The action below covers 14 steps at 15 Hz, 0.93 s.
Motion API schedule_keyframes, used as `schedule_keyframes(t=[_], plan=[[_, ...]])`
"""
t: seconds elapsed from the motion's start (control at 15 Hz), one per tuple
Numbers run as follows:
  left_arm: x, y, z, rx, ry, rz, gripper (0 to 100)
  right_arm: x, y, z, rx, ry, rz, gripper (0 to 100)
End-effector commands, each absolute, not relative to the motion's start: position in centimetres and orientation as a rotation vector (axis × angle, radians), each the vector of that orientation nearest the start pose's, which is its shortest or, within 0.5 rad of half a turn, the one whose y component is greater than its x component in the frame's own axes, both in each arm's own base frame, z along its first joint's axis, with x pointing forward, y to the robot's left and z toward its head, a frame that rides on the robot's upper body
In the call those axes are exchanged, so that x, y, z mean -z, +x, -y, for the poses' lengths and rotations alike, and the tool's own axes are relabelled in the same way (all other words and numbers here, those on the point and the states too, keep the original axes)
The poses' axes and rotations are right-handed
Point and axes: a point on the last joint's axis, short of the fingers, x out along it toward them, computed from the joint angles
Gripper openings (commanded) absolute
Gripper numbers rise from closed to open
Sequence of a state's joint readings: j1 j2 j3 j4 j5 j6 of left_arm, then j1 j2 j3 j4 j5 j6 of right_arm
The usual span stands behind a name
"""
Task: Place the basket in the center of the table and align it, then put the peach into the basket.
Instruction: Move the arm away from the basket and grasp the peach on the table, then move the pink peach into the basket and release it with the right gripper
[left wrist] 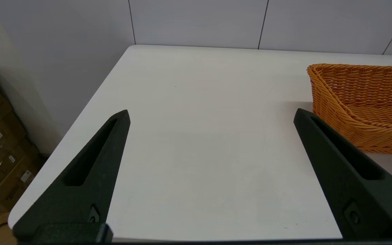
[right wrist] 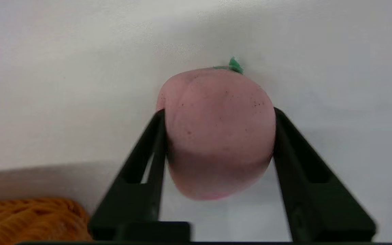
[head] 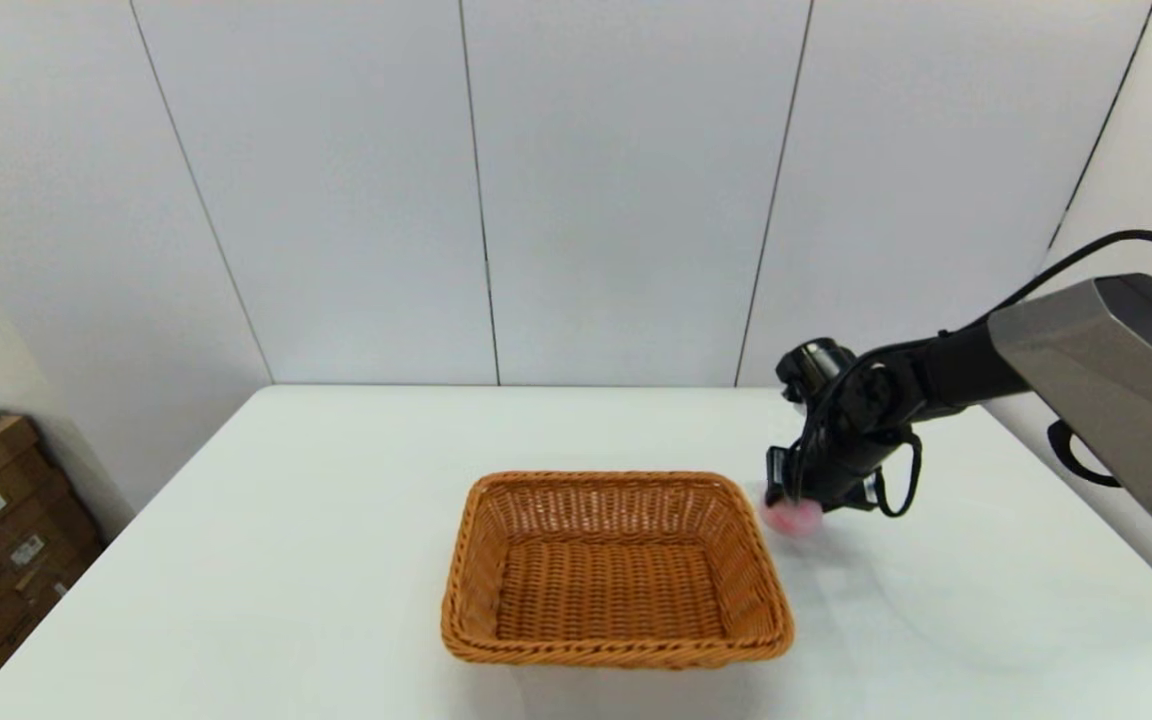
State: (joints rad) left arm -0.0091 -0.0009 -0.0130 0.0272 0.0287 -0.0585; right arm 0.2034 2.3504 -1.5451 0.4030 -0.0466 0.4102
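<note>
Basket [head: 616, 570] rim beside right pincer [head: 786, 503] gripping peach [head: 794, 517].

Bright, even light falls across the white table [head: 336, 560], apparently from overhead. A soft shadow spreads toward 3 o'clock of the basket [head: 616, 570]. The peach [head: 794, 516] shows blurred in the head view; close up, the basket's rim is out of focus.
</note>
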Motion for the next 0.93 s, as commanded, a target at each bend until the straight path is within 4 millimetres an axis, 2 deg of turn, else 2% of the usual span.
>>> schedule_keyframes(t=[0.07,0.47,0.67,0.93], plan=[[-7.6,-2.4,-0.1,-0.02,-0.058,-0.013,100,-4.4,41.7,-8.3,0.116,0.218,-1.198,0],[-7.6,-2.4,-0.1,-0.02,-0.058,-0.012,100,-9.3,40.9,-6.8,0.069,0.298,-1.132,0],[-7.6,-2.4,-0.1,-0.02,-0.058,-0.013,100,-13.1,39.5,-6.6,0.043,0.313,-1.069,0],[-7.6,-2.4,-0.1,-0.02,-0.058,-0.013,100,-17.7,36.7,-7.6,-0.067,0.355,-1.035,0]])
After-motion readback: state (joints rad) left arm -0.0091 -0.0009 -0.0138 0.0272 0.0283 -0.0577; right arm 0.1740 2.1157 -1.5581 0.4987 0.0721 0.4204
